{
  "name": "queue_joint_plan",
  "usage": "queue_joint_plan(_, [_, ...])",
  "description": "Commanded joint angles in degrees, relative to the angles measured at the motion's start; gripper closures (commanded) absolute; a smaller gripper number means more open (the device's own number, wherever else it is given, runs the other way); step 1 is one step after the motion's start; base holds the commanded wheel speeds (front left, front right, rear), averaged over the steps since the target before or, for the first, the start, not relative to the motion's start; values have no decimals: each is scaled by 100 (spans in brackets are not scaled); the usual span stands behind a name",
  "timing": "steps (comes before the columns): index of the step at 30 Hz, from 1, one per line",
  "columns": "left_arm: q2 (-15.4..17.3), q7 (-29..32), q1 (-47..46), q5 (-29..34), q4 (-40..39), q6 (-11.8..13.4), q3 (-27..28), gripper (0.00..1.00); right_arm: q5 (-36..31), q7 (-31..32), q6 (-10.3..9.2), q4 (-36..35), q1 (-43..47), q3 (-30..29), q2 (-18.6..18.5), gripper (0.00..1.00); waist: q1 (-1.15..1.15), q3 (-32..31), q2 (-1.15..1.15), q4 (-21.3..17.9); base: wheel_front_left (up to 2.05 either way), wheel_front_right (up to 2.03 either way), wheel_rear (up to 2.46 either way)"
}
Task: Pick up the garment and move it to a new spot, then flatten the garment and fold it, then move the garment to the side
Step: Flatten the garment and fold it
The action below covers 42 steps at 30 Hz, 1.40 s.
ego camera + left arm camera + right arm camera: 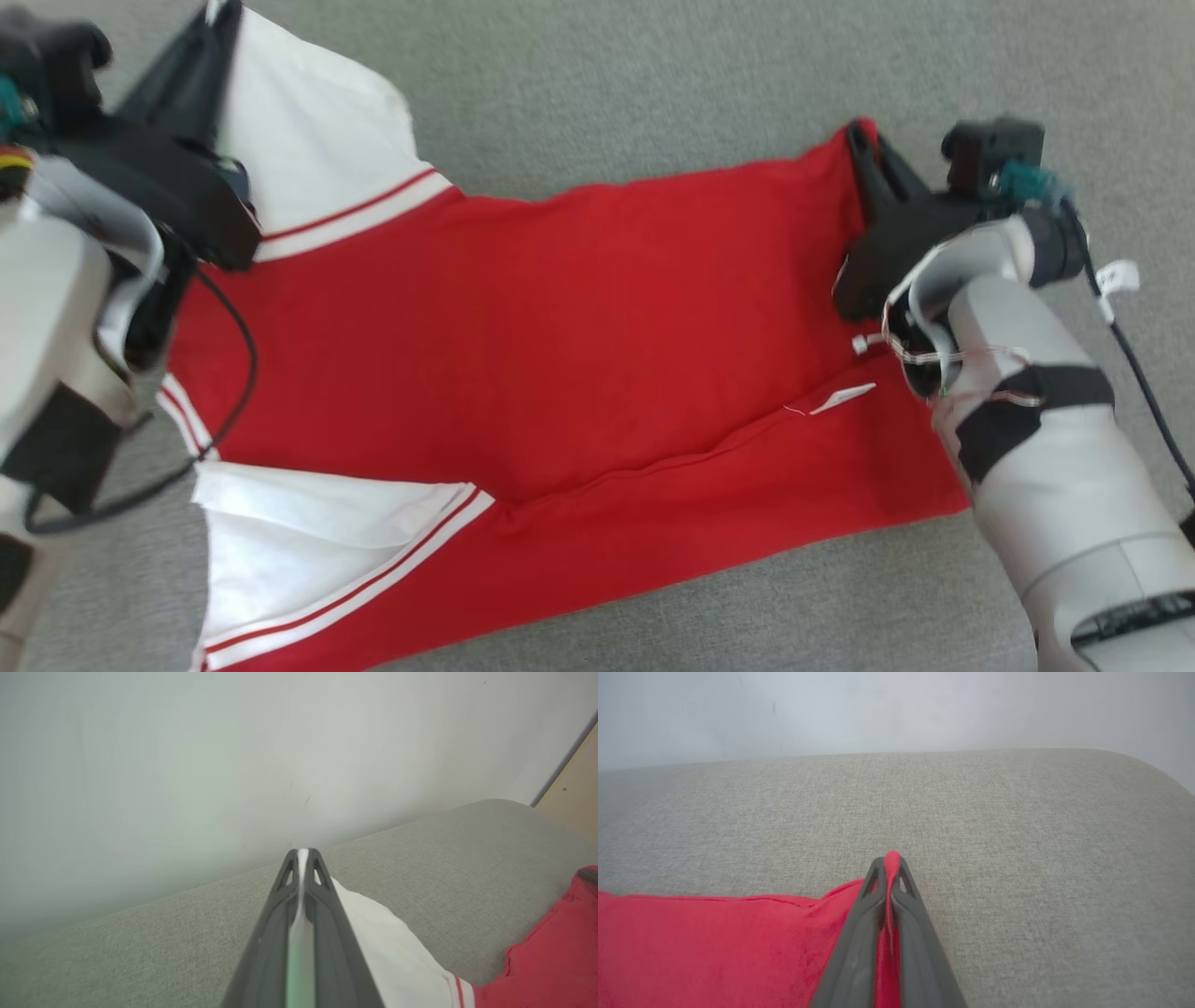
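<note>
The garment (pixel 523 317) is a red shirt with white sleeves trimmed in red stripes, spread across the grey fabric surface. My left gripper (pixel 219 19) at the upper left is shut on the white upper sleeve; white cloth shows pinched between its fingers (pixel 302 858). My right gripper (pixel 864 140) at the right is shut on the garment's red far corner, and red cloth pokes out past its fingertips (pixel 891 863). A second white sleeve (pixel 308 523) lies at the lower left. A small white label (pixel 845 399) shows on the red cloth near my right forearm.
The grey fabric surface (pixel 653 84) stretches beyond the garment to a pale wall (pixel 896 709). A wooden panel (pixel 577 788) stands at the surface's far end. Black cables hang off both wrists.
</note>
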Motion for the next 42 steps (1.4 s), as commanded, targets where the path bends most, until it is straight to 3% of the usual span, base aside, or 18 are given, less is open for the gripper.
queue_joint_plan(1, [7,-90,178,-60,-42,10,10,100,25,-61,-11,18,150,32,-15,100,0,-211,0,155,0,0,0])
queue_joint_plan(8, [78,-464,1316,-286,-1115,159,51,100,373,-364,-11,-141,818,99,-299,100,0,-704,0,453,0,0,0])
queue_joint_plan(18, [366,-632,3255,-512,-3038,974,215,100,1111,-495,-11,-485,1797,-34,-679,100,0,-1084,0,700,0,0,0])
queue_joint_plan(22, [295,-674,3968,-545,-3516,1231,240,100,1348,-511,-11,-613,2107,-84,-758,100,0,-1165,0,738,0,0,0])
queue_joint_plan(29, [-20,-702,4782,-413,-3633,1393,298,100,1641,-504,-11,-904,2574,-200,-909,100,0,-1348,0,798,0,0,0])
queue_joint_plan(36, [-411,-701,5184,-257,-3132,1328,485,100,1799,-230,-11,-1252,3065,-228,-866,100,0,-1509,0,813,0,0,0])
queue_joint_plan(37, [-459,-700,5213,-189,-3021,1345,540,63,1784,-206,-11,-1296,3096,-251,-869,78,0,-1531,0,817,0,0,0])
queue_joint_plan(38, [-476,-696,5223,-29,-2937,1326,532,3,1768,-180,-11,-1330,3128,-275,-875,9,0,-1552,0,819,0,0,0])
queue_joint_plan(39, [-587,-697,5232,11,-2904,1319,633,0,1774,-168,-11,-1368,3167,-300,-868,0,0,-1576,0,828,0,0,0])
queue_joint_plan(42, [-762,-698,5333,303,-2875,1254,1012,0,1742,-209,-11,-1526,3288,-370,-881,0,0,-1684,0,844,0,0,0])
